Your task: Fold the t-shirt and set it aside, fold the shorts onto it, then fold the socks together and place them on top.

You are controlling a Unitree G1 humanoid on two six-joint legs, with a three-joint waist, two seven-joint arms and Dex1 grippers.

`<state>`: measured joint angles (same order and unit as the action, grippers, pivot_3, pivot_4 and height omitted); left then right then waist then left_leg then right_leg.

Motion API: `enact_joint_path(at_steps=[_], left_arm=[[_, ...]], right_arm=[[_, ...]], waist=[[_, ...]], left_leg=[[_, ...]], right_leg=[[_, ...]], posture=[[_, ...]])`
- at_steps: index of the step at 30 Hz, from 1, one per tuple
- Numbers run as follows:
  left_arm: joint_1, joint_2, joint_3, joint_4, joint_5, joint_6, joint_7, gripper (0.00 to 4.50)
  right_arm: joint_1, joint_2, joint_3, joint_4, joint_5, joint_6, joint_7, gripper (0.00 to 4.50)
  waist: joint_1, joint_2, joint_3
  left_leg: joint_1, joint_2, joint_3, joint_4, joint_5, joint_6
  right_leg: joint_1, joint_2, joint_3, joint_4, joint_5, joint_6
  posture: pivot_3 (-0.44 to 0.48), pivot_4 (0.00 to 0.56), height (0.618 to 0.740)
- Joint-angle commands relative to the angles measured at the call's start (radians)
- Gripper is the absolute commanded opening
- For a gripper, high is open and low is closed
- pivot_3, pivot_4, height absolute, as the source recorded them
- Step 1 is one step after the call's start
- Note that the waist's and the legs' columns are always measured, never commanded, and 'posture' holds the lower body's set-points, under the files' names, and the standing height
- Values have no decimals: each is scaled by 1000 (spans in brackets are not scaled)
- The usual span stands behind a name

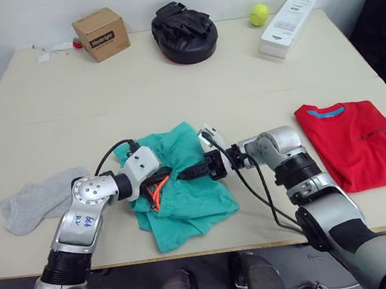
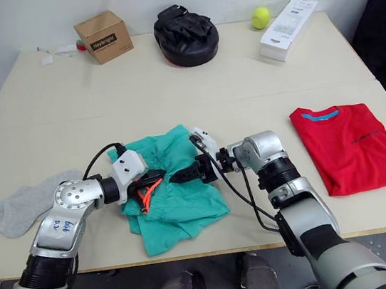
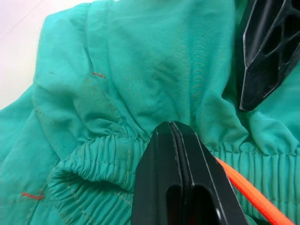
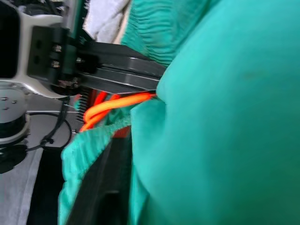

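Observation:
The teal-green shorts [image 1: 187, 203] lie crumpled near the table's front edge, orange drawstring [image 1: 155, 191] hanging out of the gathered waistband [image 3: 103, 154]. My left gripper [image 1: 169, 175] reaches in from the left, shut on the waistband cloth. My right gripper [image 1: 182, 176] comes from the right, fingers partly open and closing, with teal cloth bunched over them in the right wrist view. The two sets of fingertips almost meet over the shorts. The red t-shirt [image 1: 355, 143] lies folded flat at the right. The grey socks [image 1: 39, 200] lie spread at the left.
Along the far side of the table [image 1: 172, 97] stand a cardboard box [image 1: 100, 34], a black padded mitt [image 1: 184, 32], a tennis ball [image 1: 258, 14] and a white box [image 1: 286, 25]. The shorts lie close to the front edge.

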<state>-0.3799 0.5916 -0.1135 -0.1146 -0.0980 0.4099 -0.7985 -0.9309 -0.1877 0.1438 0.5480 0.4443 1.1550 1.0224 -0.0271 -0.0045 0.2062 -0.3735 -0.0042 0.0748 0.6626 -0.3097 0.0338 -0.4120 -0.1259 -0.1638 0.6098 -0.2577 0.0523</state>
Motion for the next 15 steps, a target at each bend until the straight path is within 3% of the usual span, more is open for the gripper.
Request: enact_joint_path(at_steps=[1,3,9,15], left_arm=[[9,5,54,-68,-53,32,0,380],[14,18,90,-117,-110,77,-26,813],[64,136,230,-333,-343,273,-135,2662],[81,213,212,-425,-430,303,-189,4476]], right_arm=[[28,-13,5,4,-15,-12,-26,325],[37,-29,15,-32,-14,-13,-24,0],[51,-138,-9,-240,22,50,-31,0],[70,-389,-79,-463,82,93,15,0]], waist=[[0,-1,0],[1,-1,-1],[11,0,0],[30,3,2]], left_leg=[[1,0,0,0,0,0],[2,0,0,0,0,0],[-1,-1,0,0,0,-1],[-5,-1,0,0,-1,0]], right_leg=[[1,0,0,0,0,0],[1,-1,1,0,0,0],[-2,-1,1,1,0,0],[-3,0,1,-6,0,1]], posture=[[0,150,740],[0,150,740],[0,150,740],[0,150,740]])
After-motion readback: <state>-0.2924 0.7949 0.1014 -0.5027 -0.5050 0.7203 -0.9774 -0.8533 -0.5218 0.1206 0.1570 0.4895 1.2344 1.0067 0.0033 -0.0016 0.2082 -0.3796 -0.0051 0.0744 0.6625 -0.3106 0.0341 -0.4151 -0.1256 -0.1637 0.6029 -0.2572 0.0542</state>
